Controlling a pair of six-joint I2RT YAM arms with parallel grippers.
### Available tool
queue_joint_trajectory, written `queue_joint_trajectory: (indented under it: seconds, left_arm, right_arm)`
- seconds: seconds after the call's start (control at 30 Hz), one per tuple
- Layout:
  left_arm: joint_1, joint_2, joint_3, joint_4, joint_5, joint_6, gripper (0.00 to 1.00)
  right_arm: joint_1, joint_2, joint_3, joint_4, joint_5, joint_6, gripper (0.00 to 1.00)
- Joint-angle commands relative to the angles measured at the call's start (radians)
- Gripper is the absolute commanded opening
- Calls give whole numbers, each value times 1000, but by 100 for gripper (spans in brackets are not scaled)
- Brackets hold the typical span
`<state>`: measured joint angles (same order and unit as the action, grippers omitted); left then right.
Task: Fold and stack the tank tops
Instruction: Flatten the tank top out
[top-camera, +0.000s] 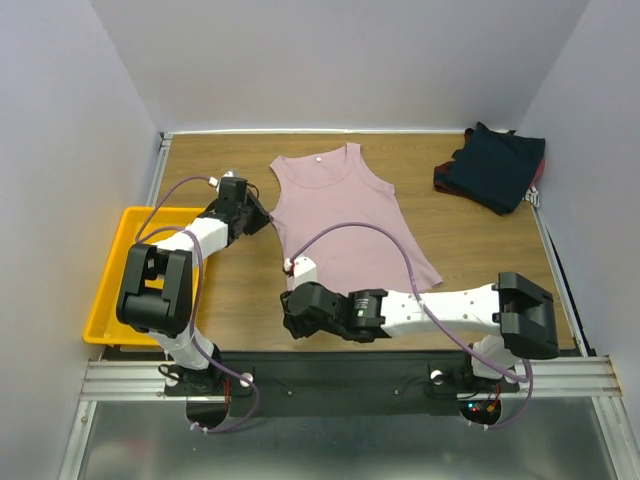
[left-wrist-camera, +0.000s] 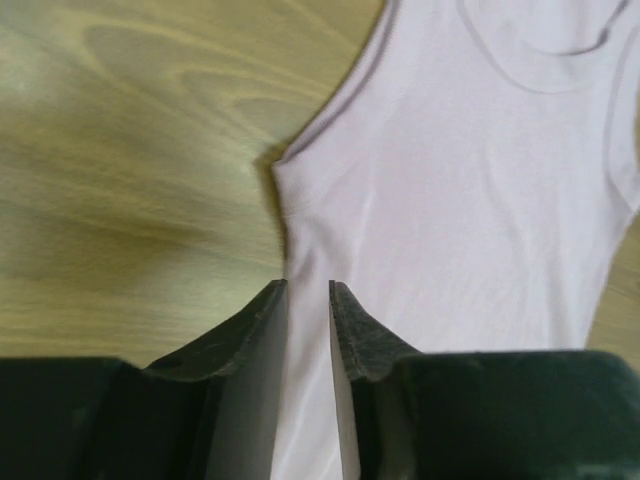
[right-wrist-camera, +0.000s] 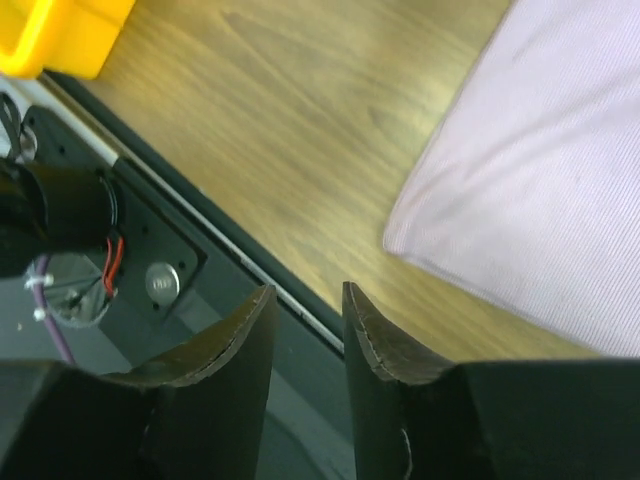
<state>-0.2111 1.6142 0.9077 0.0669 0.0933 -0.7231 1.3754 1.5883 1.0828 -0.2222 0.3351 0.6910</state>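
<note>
while pink top (top-camera: 335, 195) lies flat — navy pile (top-camera: 495, 170) apart

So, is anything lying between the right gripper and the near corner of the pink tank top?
Nothing visible does. Only bare wooden table separates the right gripper from the hem corner of the pink tank top.

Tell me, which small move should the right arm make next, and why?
Probably slide the right end effector to the nearest hem corner of the pink tank top and close on it. The top lies flat; that corner sits just ahead of the open jaws, not between them, while the left end effector straddles the side edge below the armhole.
</note>
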Motion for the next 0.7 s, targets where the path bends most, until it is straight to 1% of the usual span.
queue_joint_trajectory:
  seconds: [0.0, 0.13, 0.27, 0.33, 0.4, 0.5, 0.67]
  left_arm:
    - [-14, 41, 36, 50, 45, 28, 39]
    - [-19, 108, 63, 56, 69, 34, 40]
    - [-19, 141, 74, 59, 63, 42, 40]
    - [-19, 153, 79, 59, 62, 45, 40]
    - [-19, 167, 80, 57, 60, 48, 40]
    - [-19, 177, 82, 57, 52, 50, 40]
    - [-19, 187, 82, 56, 39, 53, 39]
  right_arm:
    - [1, 102, 104, 3, 77, -33, 32]
    - [1, 220, 202, -29, 108, -51, 26]
    - [1, 295, 264, -66, 131, -61, 25]
    - [1, 326, 289, -114, 166, -53, 25]
    - [2, 337, 298, -150, 191, -45, 25]
    - [2, 343, 293, -161, 200, -42, 26]
    - [16, 358, 319, -210, 251, -31, 30]
